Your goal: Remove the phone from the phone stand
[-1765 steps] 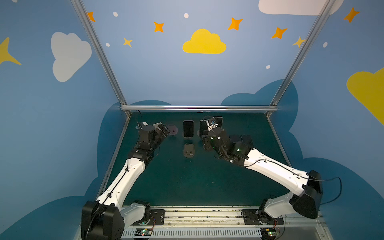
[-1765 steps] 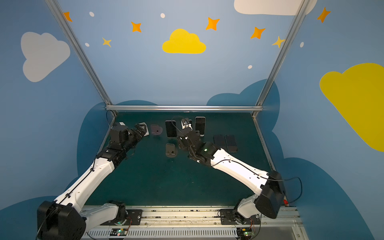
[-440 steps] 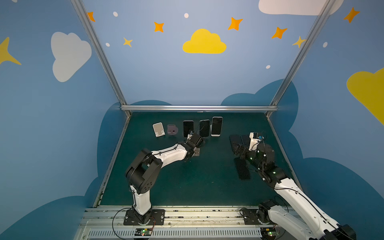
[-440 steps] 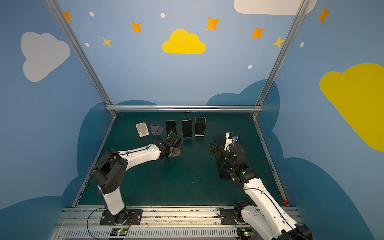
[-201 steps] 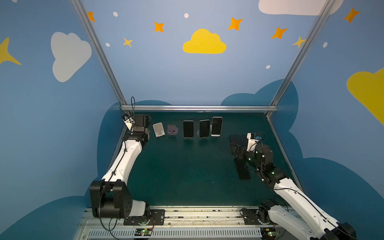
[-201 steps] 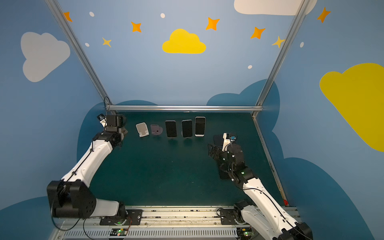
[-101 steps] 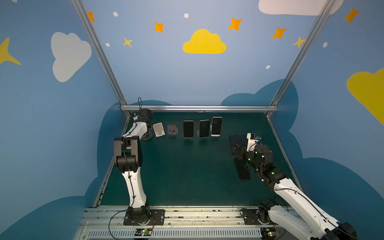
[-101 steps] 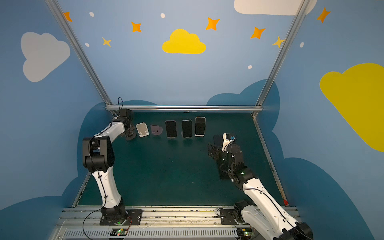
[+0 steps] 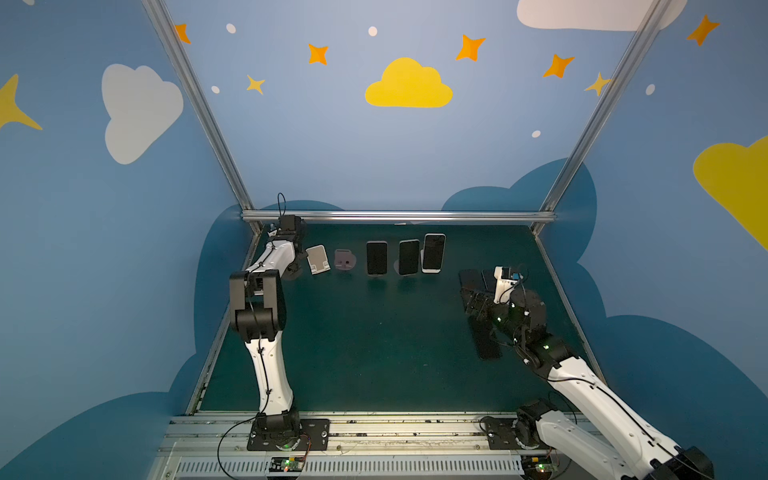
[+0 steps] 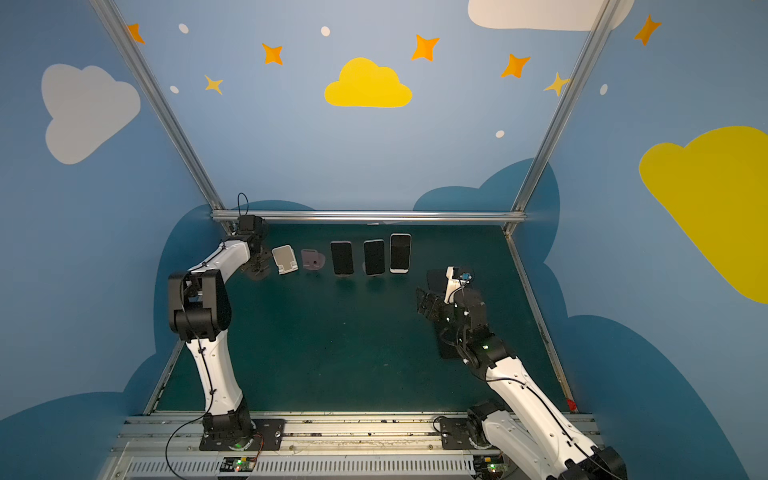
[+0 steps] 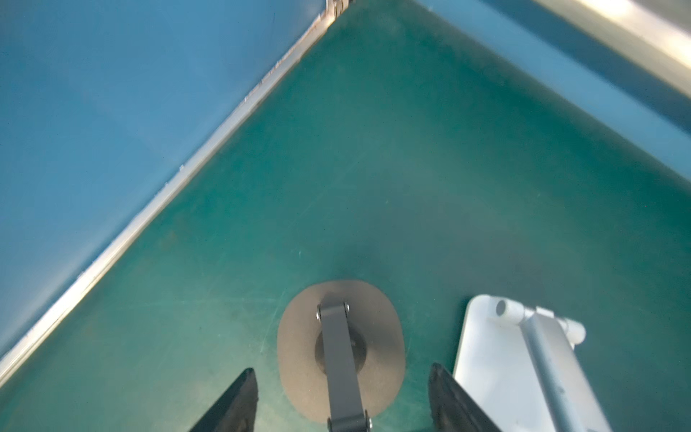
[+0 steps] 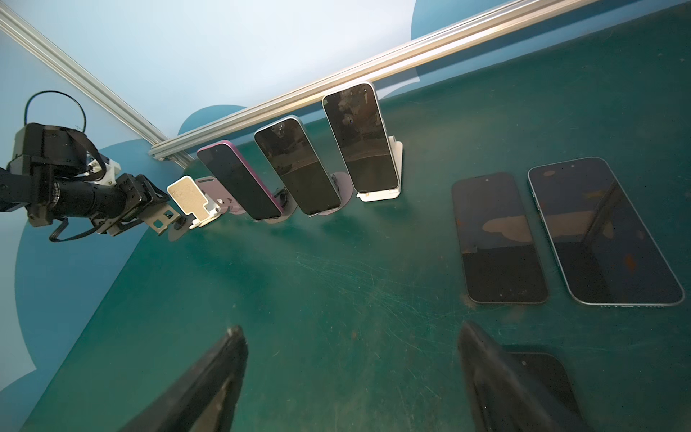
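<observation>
Three phones lean on stands in a row at the back: a purple-edged phone [image 9: 377,257] [image 12: 239,179], a middle phone [image 9: 409,257] [image 12: 297,166] and a white phone [image 9: 433,252] [image 12: 359,138] on a white stand. My left gripper [image 9: 293,266] [image 11: 342,370] is open in the back left corner. Its jaws stand on either side of the arm of an empty dark round-based stand [image 11: 340,351], without touching it. My right gripper [image 9: 473,299] [image 12: 351,329] hangs open over bare mat at the right, holding nothing.
An empty white stand [image 9: 318,258] [image 11: 497,359] and an empty purple stand [image 9: 344,259] sit between the dark stand and the phones. Three phones lie flat at the right [image 12: 499,239] [image 12: 602,232] [image 12: 549,377]. The left wall rail [image 11: 149,217] runs close to my left gripper.
My left gripper has come down in the back left corner and opened, letting go of the dark stand beside the white stand. The right arm has moved over to the right.
</observation>
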Robot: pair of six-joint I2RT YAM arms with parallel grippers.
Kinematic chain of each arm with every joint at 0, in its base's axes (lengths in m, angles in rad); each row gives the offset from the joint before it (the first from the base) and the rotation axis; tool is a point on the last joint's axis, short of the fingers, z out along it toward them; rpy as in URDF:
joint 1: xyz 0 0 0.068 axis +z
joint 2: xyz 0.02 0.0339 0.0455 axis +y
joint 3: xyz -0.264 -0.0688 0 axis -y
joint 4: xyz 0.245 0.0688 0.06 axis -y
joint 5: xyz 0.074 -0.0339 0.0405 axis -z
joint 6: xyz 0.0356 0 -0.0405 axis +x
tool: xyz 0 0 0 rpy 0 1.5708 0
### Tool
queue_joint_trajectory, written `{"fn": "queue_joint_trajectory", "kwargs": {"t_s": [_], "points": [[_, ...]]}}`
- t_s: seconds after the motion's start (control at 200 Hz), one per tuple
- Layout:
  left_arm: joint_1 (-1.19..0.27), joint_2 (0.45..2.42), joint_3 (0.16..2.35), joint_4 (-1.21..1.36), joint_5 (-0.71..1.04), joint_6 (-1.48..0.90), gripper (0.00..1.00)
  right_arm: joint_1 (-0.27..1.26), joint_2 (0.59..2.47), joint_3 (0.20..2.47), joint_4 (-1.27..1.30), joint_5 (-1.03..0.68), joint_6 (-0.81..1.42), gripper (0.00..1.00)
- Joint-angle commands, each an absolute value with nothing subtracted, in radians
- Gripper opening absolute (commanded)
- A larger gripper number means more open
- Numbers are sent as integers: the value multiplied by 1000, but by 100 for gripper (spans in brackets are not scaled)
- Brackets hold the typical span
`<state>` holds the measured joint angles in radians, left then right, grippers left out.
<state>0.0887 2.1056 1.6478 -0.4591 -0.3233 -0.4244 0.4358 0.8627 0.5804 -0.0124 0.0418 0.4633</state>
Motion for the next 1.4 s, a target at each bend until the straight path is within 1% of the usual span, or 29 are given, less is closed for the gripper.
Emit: {"fn": "queue_joint_trajectory", "kwargs": {"t_s": [0.0, 0.06, 0.19, 0.285, 0.376, 0.506, 0.626, 0.756, 0.861, 0.971, 1.142, 1.287, 1.392], "points": [[86, 1932, 1609, -466, -317, -451, 85, 440, 845, 580, -21, 40, 450, 88], [85, 1840, 1606, -486, -324, -480, 93, 441, 844, 583, -26, 38, 450, 88], [80, 1651, 1578, -497, -303, -504, 100, 440, 841, 602, -59, 17, 447, 89], [72, 1504, 1476, -391, -249, -522, 100, 440, 843, 623, -102, 16, 457, 89], [51, 1405, 1420, -360, -239, -550, 100, 440, 842, 646, -160, 19, 452, 89], [-50, 1307, 1382, -322, -236, -535, 100, 441, 813, 668, -266, -5, 453, 89], [-175, 1273, 1353, -277, -197, -501, 100, 440, 775, 700, -331, -8, 448, 89], [-260, 1261, 1287, -222, -130, -502, 100, 441, 735, 699, -378, 31, 457, 89], [-287, 1265, 1227, -187, -74, -511, 100, 441, 690, 658, -353, 44, 459, 89], [-311, 1269, 1178, -143, -54, -511, 100, 441, 647, 616, -326, 32, 425, 89], [-316, 1266, 1206, -165, 34, -564, 100, 440, 627, 590, -302, 37, 391, 89], [-337, 1221, 1151, -149, 69, -580, 100, 440, 606, 562, -241, 41, 398, 86], [-353, 1185, 1088, -115, 73, -610, 100, 440, 579, 548, -209, 51, 420, 86]]}}
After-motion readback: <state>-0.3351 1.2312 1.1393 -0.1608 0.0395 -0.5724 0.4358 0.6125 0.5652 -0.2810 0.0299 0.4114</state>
